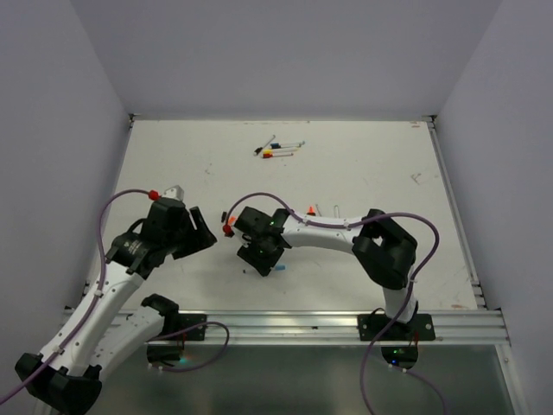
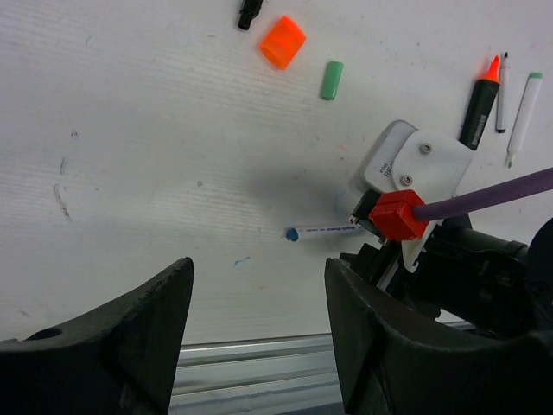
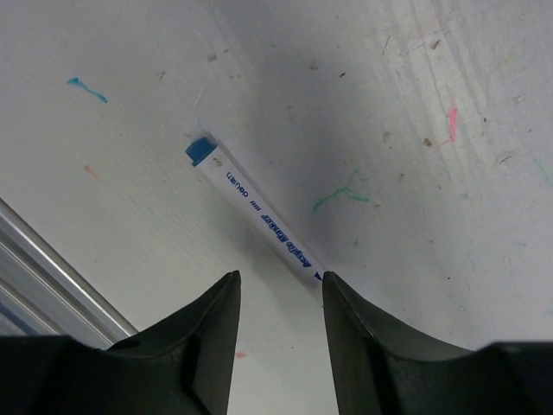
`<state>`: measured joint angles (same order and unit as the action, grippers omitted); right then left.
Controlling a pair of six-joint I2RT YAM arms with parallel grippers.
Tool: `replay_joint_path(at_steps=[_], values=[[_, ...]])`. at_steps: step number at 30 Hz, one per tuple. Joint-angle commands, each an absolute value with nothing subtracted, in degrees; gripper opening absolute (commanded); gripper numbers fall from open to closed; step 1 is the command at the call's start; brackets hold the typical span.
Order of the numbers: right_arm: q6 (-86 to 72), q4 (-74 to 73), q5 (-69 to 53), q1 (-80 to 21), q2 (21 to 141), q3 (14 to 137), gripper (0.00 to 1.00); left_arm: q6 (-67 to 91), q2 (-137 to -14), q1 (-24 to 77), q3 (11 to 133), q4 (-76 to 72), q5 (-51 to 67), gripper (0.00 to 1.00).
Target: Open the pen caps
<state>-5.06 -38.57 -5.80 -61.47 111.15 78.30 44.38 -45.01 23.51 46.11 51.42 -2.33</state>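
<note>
White surface [image 1: 363, 173], ink-scuffed. Right pincer [image 3: 278, 285] released; pen [image 3: 259, 212] lies just ahead of its jaws, blue end at 11 o'clock. Left pincer [image 2: 259, 268] released, empty. Suggest clenching mid-barrel, leaving the blue end exposed. Orange cap [image 2: 282, 41] and green cap [image 2: 331, 79] lie loose at 12 o'clock.

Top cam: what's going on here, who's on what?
The right gripper hangs open just over a thin blue-ended pen lying flat on the table; it isn't gripping it. The left gripper is open and empty, alongside. An orange cap, a green cap and a black cap lie loose near a black highlighter with its orange tip bare. More pens sit clustered at the far side.
</note>
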Motion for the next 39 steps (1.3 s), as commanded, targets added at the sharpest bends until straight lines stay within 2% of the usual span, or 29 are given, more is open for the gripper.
replay_joint_path(at_steps=[1, 8, 11, 14, 15, 17, 21, 23, 30, 35, 39], values=[[-3.8, -36.3, -2.3, -62.2, 111.5, 76.6, 0.45, 47.6, -43.2, 23.0, 46.3, 54.0, -4.2, 0.65], [-3.5, -34.5, -0.2, -63.2, 113.3, 75.2, 0.42, 48.2, -44.2, 23.0, 47.2, 52.9, -2.8, 0.66], [-3.7, -34.5, -0.2, -63.5, 114.7, 76.0, 0.38, 48.1, -44.4, 23.0, 47.0, 52.7, -2.2, 0.65], [-4.7, -34.0, -0.7, -63.7, 114.9, 75.9, 0.22, 47.8, -44.0, 23.0, 46.7, 52.6, -1.8, 0.65], [-5.1, -33.8, -0.8, -63.6, 114.5, 75.2, 0.09, 47.6, -43.9, 23.0, 46.6, 52.4, -1.8, 0.65], [-6.8, -33.5, -0.7, -63.7, 113.5, 74.3, 0.00, 46.6, -44.2, 23.0, 46.5, 51.1, -0.7, 0.65], [-10.4, -33.9, 1.1, -63.0, 109.1, 73.1, 0.00, 43.9, -44.7, 23.0, 46.3, 45.3, 3.4, 0.64], [-14.0, -34.3, 0.4, -61.5, 105.5, 73.3, 0.00, 41.8, -45.7, 23.0, 45.3, 38.3, 9.1, 0.63], [-26.0, -26.0, -14.8, -46.6, 92.1, 70.7, 0.00, 43.0, -53.6, 23.3, 40.5, 19.0, 28.3, 0.55], [-33.6, -22.0, -20.0, -39.5, 89.3, 72.4, 0.00, 43.2, -56.2, 24.0, 40.6, 12.2, 31.2, 0.61], [-39.3, -15.9, -24.2, -38.1, 88.9, 72.3, 0.00, 44.8, -59.6, 24.2, 39.6, 5.5, 35.6, 0.62]])
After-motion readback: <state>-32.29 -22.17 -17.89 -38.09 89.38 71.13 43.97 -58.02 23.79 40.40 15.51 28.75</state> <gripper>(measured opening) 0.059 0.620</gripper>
